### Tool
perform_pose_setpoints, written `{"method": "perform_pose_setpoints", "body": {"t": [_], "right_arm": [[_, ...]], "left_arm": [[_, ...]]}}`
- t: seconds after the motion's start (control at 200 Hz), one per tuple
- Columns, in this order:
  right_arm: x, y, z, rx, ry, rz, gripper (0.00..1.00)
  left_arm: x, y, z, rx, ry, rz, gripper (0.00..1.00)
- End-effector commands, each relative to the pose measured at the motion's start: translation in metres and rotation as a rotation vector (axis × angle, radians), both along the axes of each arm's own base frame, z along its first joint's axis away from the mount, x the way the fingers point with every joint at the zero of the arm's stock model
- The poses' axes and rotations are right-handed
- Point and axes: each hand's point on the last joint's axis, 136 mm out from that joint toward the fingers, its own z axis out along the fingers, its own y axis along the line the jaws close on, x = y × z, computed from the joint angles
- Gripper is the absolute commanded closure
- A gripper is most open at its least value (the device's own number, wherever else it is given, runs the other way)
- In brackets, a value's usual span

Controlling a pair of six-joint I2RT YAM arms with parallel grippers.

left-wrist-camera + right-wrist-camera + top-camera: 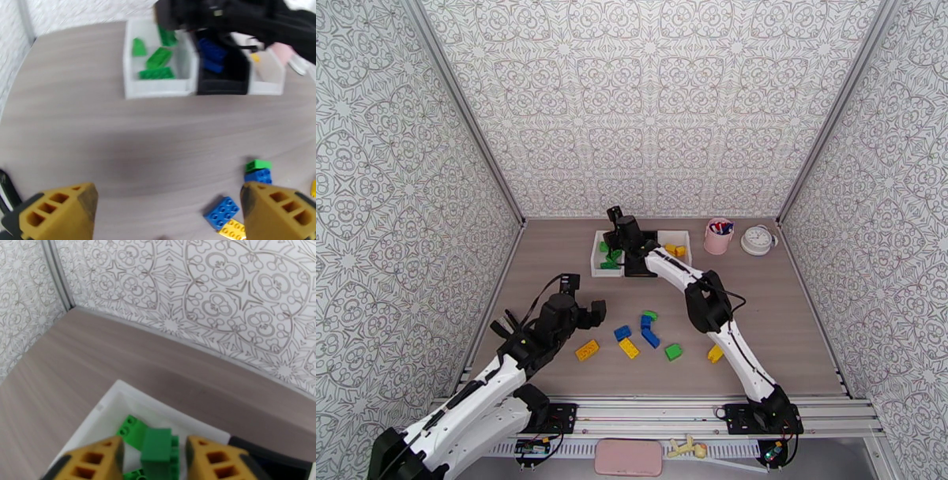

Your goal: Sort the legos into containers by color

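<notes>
The right gripper (154, 447) hangs over the left white bin (98, 413). Its yellow fingers (98, 457) are parted, and a green brick (158, 449) sits between them with a gap on each side. Whether that brick rests on anything cannot be told.

The three bins stand in a row at 12 o'clock on the table (790, 316). The left white bin holds green bricks (156, 73), the black bin (221, 85) holds blue ones, and the right white bin (268, 85) holds yellow.

At 6 o'clock from the bins lie the loose bricks (650, 338) in blue, yellow and green. At their 9 o'clock the left gripper (584, 296) hovers above the table, its fingers spread wide and holding nothing.
</notes>
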Motion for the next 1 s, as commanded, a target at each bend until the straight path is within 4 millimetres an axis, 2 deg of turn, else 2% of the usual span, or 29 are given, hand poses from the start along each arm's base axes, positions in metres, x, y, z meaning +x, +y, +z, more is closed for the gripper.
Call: {"method": "perform_pose_setpoints", "body": {"t": [0.0, 0.165, 0.27, 0.48, 0.655, 0.845, 0.995], "right_arm": [[-0.007, -0.008, 0.05, 0.017, -0.056, 0.001, 0.38], [-0.025, -0.016, 0.077, 0.032, -0.11, 0.033, 0.24], [-0.037, -0.027, 0.093, 0.039, -0.15, 0.04, 0.18], [-0.056, -0.045, 0.096, 0.016, -0.173, 0.044, 0.12], [-0.06, -0.051, 0.092, 0.012, -0.175, 0.034, 0.11], [-0.06, -0.053, 0.09, 0.014, -0.167, 0.029, 0.11], [-0.06, -0.053, 0.088, 0.013, -0.164, 0.03, 0.1]], "left_arm": [[-0.004, 0.021, -0.005, -0.051, 0.081, 0.189, 0.0], [-0.018, 0.027, -0.023, -0.154, 0.208, 0.326, 0.0], [-0.031, 0.024, -0.038, -0.201, 0.317, 0.372, 0.0], [-0.058, 0.016, -0.067, -0.262, 0.512, 0.43, 0.01], [-0.074, 0.006, -0.087, -0.282, 0.639, 0.425, 0.01], [-0.08, -0.007, -0.102, -0.289, 0.728, 0.39, 0.01], [-0.084, -0.008, -0.113, -0.258, 0.781, 0.398, 0.02]]}}
